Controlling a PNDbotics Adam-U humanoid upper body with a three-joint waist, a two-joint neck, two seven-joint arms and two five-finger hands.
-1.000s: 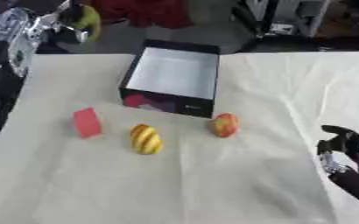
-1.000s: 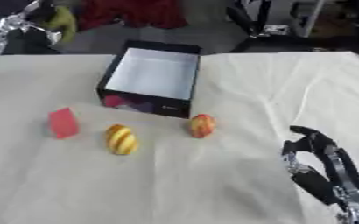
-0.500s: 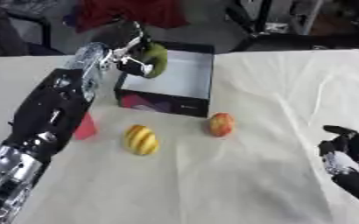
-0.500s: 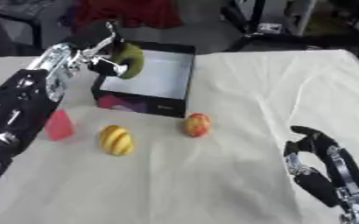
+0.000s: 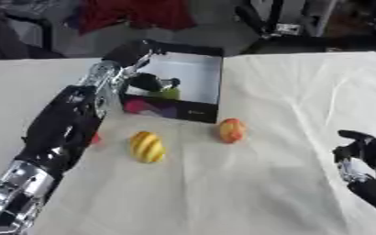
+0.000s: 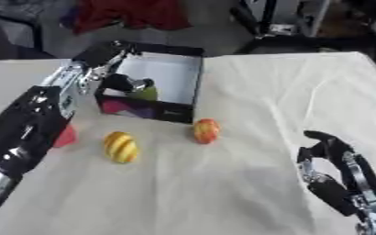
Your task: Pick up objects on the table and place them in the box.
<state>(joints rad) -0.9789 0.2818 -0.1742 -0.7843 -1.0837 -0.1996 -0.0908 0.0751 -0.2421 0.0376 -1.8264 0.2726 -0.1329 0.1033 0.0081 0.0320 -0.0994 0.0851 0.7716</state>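
Nothing here can be read. The box (image 5: pixel 193 111) has a black front wall with pink and purple shapes printed on it, but no letters or numbers come clear. The fruit, the cloth on the tabletop (image 5: pixel 287 92) and the robot's arms show no legible marks.

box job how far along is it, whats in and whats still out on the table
A green round fruit can be seen lying loose in the black box with the white inside. In hand: nothing; the left hand is inside the box, fingers open by the green round fruit. Left on the cream cloth: a yellow striped oval object, an orange-red oval object and a red block mostly hidden behind the left arm. The right hand rests idle at lower right.
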